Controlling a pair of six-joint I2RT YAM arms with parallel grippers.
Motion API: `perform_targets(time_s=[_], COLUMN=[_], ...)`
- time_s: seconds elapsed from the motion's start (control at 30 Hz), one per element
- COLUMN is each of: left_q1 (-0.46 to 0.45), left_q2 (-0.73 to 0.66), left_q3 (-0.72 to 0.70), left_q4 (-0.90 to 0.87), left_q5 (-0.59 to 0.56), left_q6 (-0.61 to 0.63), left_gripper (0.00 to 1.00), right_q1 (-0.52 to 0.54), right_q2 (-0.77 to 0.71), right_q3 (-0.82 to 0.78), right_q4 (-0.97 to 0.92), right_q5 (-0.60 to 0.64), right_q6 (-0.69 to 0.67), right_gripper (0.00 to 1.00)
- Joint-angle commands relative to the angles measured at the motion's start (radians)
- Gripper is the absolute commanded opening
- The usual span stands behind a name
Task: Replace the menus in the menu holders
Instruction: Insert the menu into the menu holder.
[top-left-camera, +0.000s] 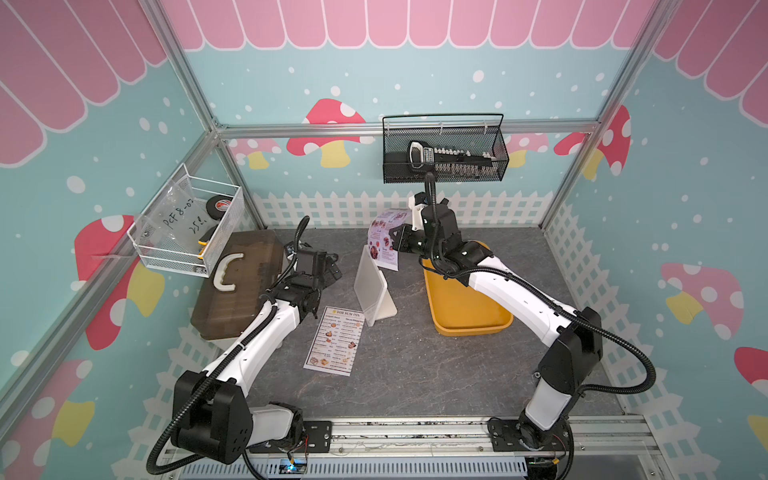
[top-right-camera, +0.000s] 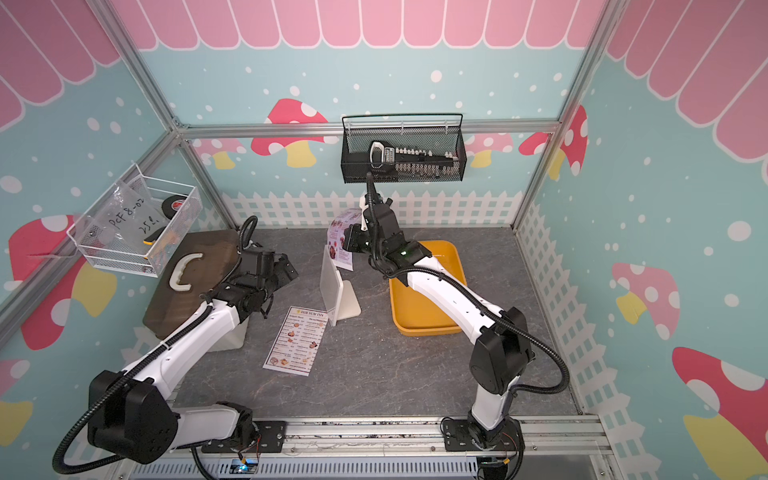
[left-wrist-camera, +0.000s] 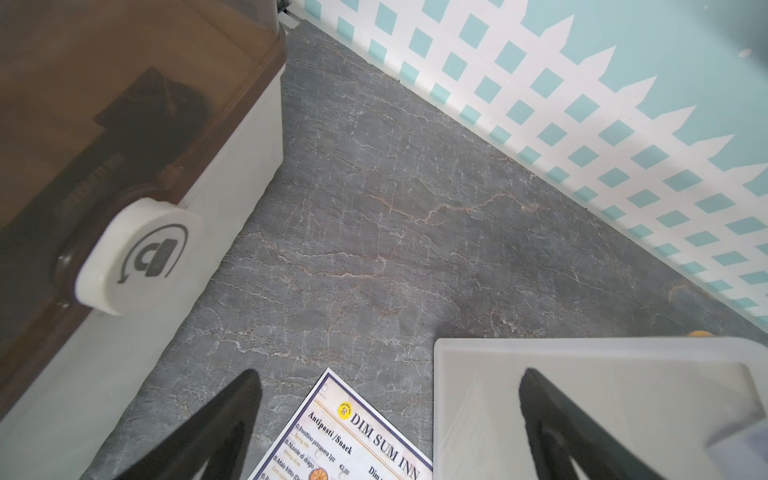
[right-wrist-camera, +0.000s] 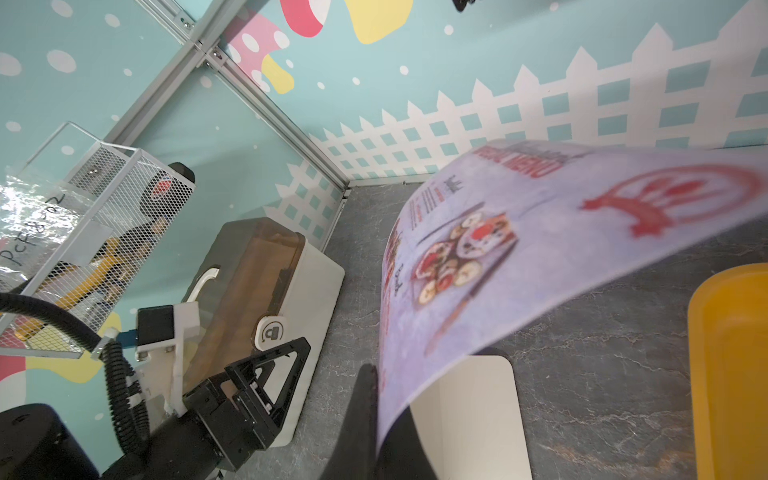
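SPECIAL MENU sheet (top-left-camera: 381, 237) is pinched aloft by right gripper (top-left-camera: 400, 242); menu holder (top-left-camera: 370, 286) seemingly bare, DIM SUM INN sheet (top-left-camera: 335, 345) not yet inserted, left gripper (top-left-camera: 333, 266) spread wide.

In the right wrist view the red-titled menu (right-wrist-camera: 540, 249) is blurred and hides part of the right tool (right-wrist-camera: 376, 390). The left wrist view cuts off the Dim Sum Inn menu (left-wrist-camera: 353, 440), the stand (left-wrist-camera: 478, 395) and the left tool (left-wrist-camera: 388, 374).

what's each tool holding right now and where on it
The right tool is shut on the thin white paper menu sheet with the red title, pinching one edge. The left tool is open and holds nothing.
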Motion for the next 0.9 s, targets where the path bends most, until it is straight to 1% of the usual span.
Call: perform_targets(time_s=[0.0,0.23,0.63,0.87], left_q1=[0.008,0.007,0.009,0.008], left_q2=[0.002,0.023,0.038,0.054], left_q3=[0.031,0.04,0.072,0.098], left_q4=[0.02,0.036,0.046,0.051], left_q5=[0.002,0.014,0.009,0.006], left_q6=[-0.004,-0.015,-0.013,-0.019], left_gripper=[0.97,0.97,0.97,0.98], right_q1=[0.011,0.036,0.073,0.09], right_q2=[0.01,0.023,0.054,0.039], right_q3=[0.023,0.012,0.023,-0.01], right_q4=[0.017,0.051,0.055,0.073], right_q5=[0.044,0.111,0.162,0.214], right_q6=[0.001,0.012,0.013,0.014], right_gripper=[0.0,0.0,0.0,0.0])
